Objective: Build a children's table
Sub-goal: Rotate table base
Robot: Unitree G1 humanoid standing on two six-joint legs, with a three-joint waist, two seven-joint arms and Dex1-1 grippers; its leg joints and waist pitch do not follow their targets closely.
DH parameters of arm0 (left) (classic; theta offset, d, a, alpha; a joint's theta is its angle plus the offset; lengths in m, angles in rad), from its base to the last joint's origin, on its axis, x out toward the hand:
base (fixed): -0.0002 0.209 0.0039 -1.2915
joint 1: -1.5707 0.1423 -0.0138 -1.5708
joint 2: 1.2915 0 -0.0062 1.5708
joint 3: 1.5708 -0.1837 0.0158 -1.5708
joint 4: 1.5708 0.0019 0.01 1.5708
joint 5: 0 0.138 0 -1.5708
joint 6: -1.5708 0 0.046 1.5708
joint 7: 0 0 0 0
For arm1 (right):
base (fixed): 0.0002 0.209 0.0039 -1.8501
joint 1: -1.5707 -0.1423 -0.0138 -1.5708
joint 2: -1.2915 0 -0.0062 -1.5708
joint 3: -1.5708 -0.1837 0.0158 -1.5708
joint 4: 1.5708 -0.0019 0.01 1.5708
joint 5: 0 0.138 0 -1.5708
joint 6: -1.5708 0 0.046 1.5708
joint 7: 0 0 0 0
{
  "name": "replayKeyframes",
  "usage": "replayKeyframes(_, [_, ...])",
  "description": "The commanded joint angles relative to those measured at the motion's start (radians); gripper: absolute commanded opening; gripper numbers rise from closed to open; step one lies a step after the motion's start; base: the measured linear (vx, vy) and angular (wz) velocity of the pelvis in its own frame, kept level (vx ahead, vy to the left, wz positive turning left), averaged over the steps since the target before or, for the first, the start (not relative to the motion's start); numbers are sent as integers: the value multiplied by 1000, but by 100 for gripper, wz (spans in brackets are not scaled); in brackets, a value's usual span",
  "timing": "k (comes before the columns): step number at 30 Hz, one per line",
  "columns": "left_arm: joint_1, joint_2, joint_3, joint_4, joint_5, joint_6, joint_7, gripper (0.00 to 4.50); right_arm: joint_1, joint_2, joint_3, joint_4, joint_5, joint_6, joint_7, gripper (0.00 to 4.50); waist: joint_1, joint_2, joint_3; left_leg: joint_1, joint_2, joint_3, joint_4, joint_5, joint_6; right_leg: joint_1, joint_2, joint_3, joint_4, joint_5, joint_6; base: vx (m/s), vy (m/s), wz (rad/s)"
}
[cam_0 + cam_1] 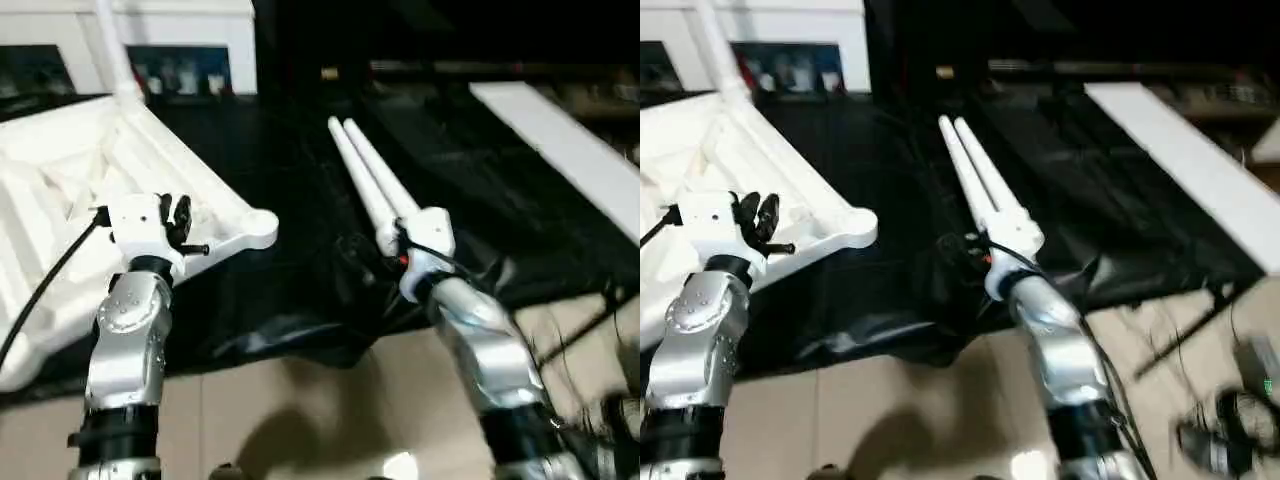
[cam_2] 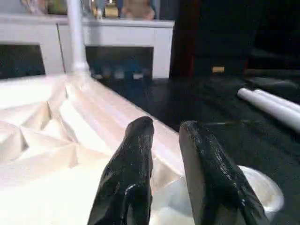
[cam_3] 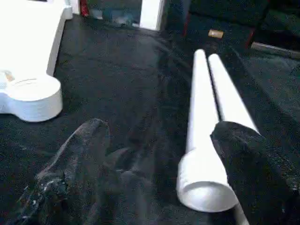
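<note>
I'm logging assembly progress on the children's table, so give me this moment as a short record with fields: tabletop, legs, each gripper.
tabletop: white tabletop lies ribbed underside up on black sheet
fitted leg: one leg stands upright in the far corner socket
near corner socket: socket has no leg in it
loose legs: two legs lie side by side on the sheet
left gripper: left gripper over the tabletop, holding nothing
right gripper: right gripper open, at the loose legs' near ends

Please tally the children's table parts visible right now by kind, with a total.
White plastic ribbed tabletop, underside up: 1
Long white tapered tube legs lying loose on the black sheet: 2
White tube leg standing in the tabletop's far corner socket: 1
Total: 4
</note>
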Motion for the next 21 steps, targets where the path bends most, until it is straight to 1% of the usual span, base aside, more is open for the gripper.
replayKeyframes(1, [16, -5, -39, -33, 14, 33, -9, 118, 1, -2, -29, 8, 6, 5, -13, 385, 55, -14, -38, 2, -47, 196, 165, -199, 92, 52, -160, 138, -236, -445, -136, -32, -172, 8])
replayKeyframes(2, [19, -7, -41, -36, 0, 21, -14, 118, 3, -1, -36, 7, 17, 10, -14, 385, 70, -24, -20, -11, -22, 206, 129, -142, 82, 57, -182, 155, -226, -488, 72, -32, -172, 8])
replayKeyframes(3, [22, 3, -58, -40, 21, 26, 6, 118, 6, 0, -37, 1, 27, 18, -6, 385, 84, -20, -32, -3, -11, 208, 94, -149, 96, 73, -181, 172, -219, -469, 166, -11, -151, 2])
replayKeyframes(4, [25, 11, -70, -43, 38, 32, 22, 118, 9, 1, -37, -4, 32, 22, 1, 385, 96, -3, -52, 35, 22, 208, 34, -139, 134, 79, -153, 168, -202, -276, 249, -5, -159, 19])
replayKeyframes(5, [25, 10, -69, -42, 30, 30, 25, 118, 12, 1, -35, -8, 37, 24, 12, 385, 83, 10, -60, 63, 73, 183, -3, -91, 169, 61, -110, 129, -171, -31, 269, -5, -159, 19])
replayKeyframes(6, [26, 8, -71, -42, 25, 27, 30, 118, 17, 4, -31, -14, 47, 27, 30, 385, 80, 17, -68, 70, 99, 175, -10, -72, 191, 63, -119, 121, -162, 62, 261, 4, -129, 13])
replayKeyframes(7, [28, 5, -72, -46, 22, 26, 29, 118, 20, 7, -28, -17, 55, 26, 41, 385, 78, 15, -74, 71, 131, 170, -10, -39, 231, 60, -144, 127, -138, 202, 232, 22, -80, 7])
replayKeyframes(8, [32, -2, -71, -53, 14, 28, 18, 118, 23, 12, -23, -19, 64, 24, 51, 385, 84, 11, -64, 65, 106, 196, -9, -122, 207, 67, -154, 134, -153, 181, 217, 22, -80, 7])
replayKeyframes(9, [36, -8, -71, -62, 9, 31, 7, 118, 25, 16, -18, -21, 72, 21, 60, 385, 87, 7, -59, 59, 75, 213, -6, -170, 174, 83, -143, 130, -168, 115, 225, 21, -54, 6])
replayKeyframes(10, [42, -13, -69, -74, 19, 41, 14, 118, 26, 14, 2, -22, 61, 16, 67, 385, 96, 8, -49, 61, 38, 234, -3, -224, 126, 97, -121, 117, -204, -117, 271, 0, 0, 0])
replayKeyframes(11, [52, -18, -67, -95, 20, 68, 19, 118, 28, 13, 26, -25, 52, 20, 76, 385, 100, 15, -44, 78, 42, 240, -14, -272, 109, 100, -103, 106, -226, -294, 290, 0, 0, 0])
replayKeyframes(12, [53, -16, -68, -97, 23, 71, 19, 118, 28, 14, 28, -24, 51, 20, 76, 385, 97, 17, -35, 96, 48, 242, -21, -319, 107, 95, -96, 96, -239, -382, 284, 51, 16, -2])
replayKeyframes(13, [59, -9, -75, -103, 29, 78, 19, 118, 28, 15, 34, -23, 47, 18, 77, 385, 107, 19, -34, 35, 35, 215, -22, -327, 154, 154, -166, 54, -251, -486, 257, 60, 56, 21])
replayKeyframes(14, [65, 0, -78, -104, 27, 81, 17, 118, 28, 17, 40, -21, 41, 10, 80, 385, 94, 24, -34, 32, 33, 218, 6, -322, 175, 173, -193, 31, -274, -604, 222, 60, 56, 21])
replayKeyframes(15, [67, 4, -78, -103, 22, 82, 17, 118, 27, 17, 44, -19, 38, 5, 81, 385, 93, 28, -34, 32, 34, 223, 20, -298, 179, 183, -207, 18, -289, -630, 203, 76, 90, 45])
replayKeyframes(16, [68, 8, -78, -101, 23, 82, 17, 118, 28, 18, 45, -19, 37, 4, 81, 385, 91, 36, -30, 36, 44, 224, 24, -276, 187, 199, -215, -11, -307, -620, 157, 106, 93, 48])
replayKeyframes(17, [72, 18, -76, -95, 21, 80, 15, 118, 33, 17, 52, -24, 33, -7, 85, 385, 89, 54, -32, 40, 56, 215, 2, -285, 186, 218, -192, -35, -302, -543, 127, 106, 93, 48])
replayKeyframes(18, [74, 25, -73, -93, 20, 79, 12, 118, 39, 15, 58, -33, 31, -18, 92, 385, 77, 64, -37, 76, 74, 206, -25, -308, 175, 201, -150, -38, -283, -466, 112, 138, 82, 46])
replayKeyframes(19, [74, 27, -70, -92, 19, 79, 12, 118, 44, 17, 58, -39, 37, -22, 96, 385, 37, 78, -54, 167, 143, 100, -88, -308, 268, 145, -64, -52, -158, -208, 85, 201, 74, 38])
replayKeyframes(20, [74, 29, -66, -93, 20, 79, 14, 118, 48, 23, 51, -45, 50, -20, 99, 385, -2, 67, -74, 293, 214, 50, -69, -251, 316, -6, -54, 9, -26, -128, 93, 201, 74, 38])
replayKeyframes(21, [75, 27, -60, -96, 18, 86, 15, 118, 52, 21, 52, -47, 54, -16, 104, 385, 9, 72, -63, 272, 196, 58, -53, -193, 340, -30, -55, 30, 9, -109, 99, 209, 60, 20])
